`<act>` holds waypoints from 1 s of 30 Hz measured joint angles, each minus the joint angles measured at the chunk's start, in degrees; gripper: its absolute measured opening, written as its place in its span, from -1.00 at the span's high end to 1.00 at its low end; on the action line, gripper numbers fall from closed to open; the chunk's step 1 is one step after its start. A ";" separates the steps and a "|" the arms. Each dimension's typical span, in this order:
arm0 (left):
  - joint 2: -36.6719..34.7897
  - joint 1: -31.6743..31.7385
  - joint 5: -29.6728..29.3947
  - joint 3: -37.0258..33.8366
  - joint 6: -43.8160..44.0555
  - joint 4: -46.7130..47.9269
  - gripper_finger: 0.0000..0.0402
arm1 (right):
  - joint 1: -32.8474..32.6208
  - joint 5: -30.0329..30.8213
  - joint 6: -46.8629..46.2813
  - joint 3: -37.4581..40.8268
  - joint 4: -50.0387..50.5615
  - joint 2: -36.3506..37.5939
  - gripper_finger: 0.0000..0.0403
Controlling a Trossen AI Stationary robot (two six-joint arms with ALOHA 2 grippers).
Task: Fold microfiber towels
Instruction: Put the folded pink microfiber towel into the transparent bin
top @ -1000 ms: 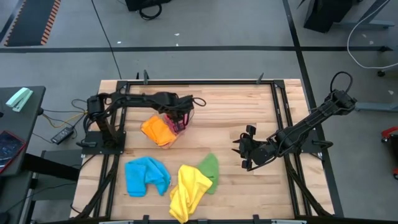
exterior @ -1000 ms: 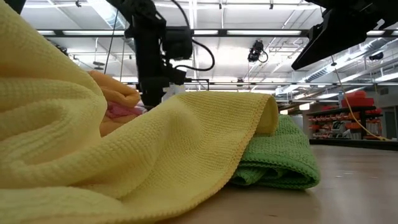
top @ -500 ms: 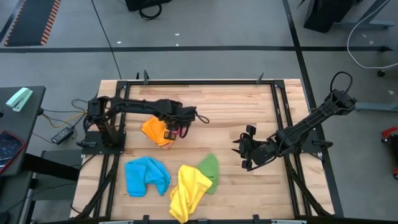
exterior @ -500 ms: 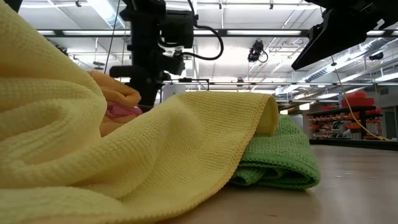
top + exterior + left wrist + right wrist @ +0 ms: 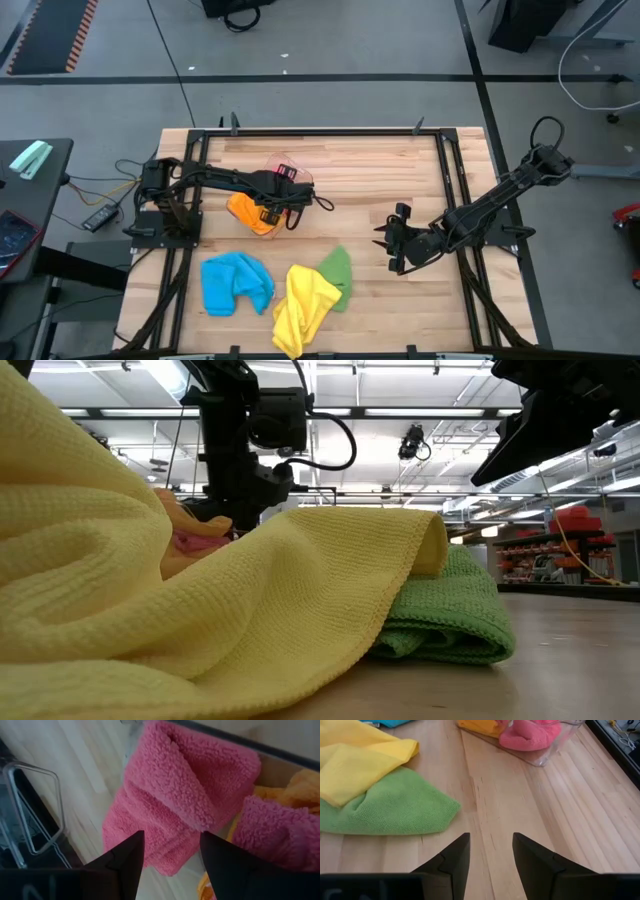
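A pink towel (image 5: 185,795) and an orange towel (image 5: 248,212) lie bunched together in a clear plastic tub (image 5: 540,757) at the table's middle left. My left gripper (image 5: 172,837) is open just over the pink towel, one finger on each side of a fold. A blue towel (image 5: 235,283), a yellow towel (image 5: 300,305) and a green towel (image 5: 338,272) lie crumpled near the front edge, the yellow partly over the green. My right gripper (image 5: 390,245) hangs open over bare wood to the right of the green towel. My left gripper points steeply down at the pink towel's near fold (image 5: 170,855), with its open fingers to either side. I cannot tell whether the fingers touch the cloth. The towel lies in the tub, against the orange towel (image 5: 300,785).
The black frame rail (image 5: 320,131) runs around the tabletop. Bare wood lies between the tub and my right gripper and across the far right of the table. In the low view the yellow towel (image 5: 200,610) fills the foreground.
My left arm has moved only a little, keeping its gripper over the pink and orange towels, and the gripper has rolled about its own axis. The loose towels at the front have stayed put.
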State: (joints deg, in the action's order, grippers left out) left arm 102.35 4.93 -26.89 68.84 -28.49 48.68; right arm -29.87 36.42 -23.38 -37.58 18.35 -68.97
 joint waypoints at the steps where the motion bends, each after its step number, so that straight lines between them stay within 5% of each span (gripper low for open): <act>1: 0.00 -0.02 -0.05 0.00 0.00 -0.61 0.00 | 0.00 -0.01 0.21 0.14 -0.28 0.00 0.23; 8: 0.00 -0.04 0.56 0.00 0.90 -1.85 0.26 | 0.00 0.00 0.86 0.21 -0.52 0.00 0.23; 17: 0.00 0.37 6.85 -0.02 5.91 -4.28 0.92 | 0.00 -0.01 0.82 0.22 -0.59 0.01 0.23; 30: 0.00 -0.62 8.40 4.48 12.33 -4.94 0.96 | 0.00 -0.01 0.88 0.22 -0.81 0.00 0.23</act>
State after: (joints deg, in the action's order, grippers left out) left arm 102.35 4.31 -18.50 73.32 -16.16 43.75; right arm -29.87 36.40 -22.50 -37.36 17.54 -68.97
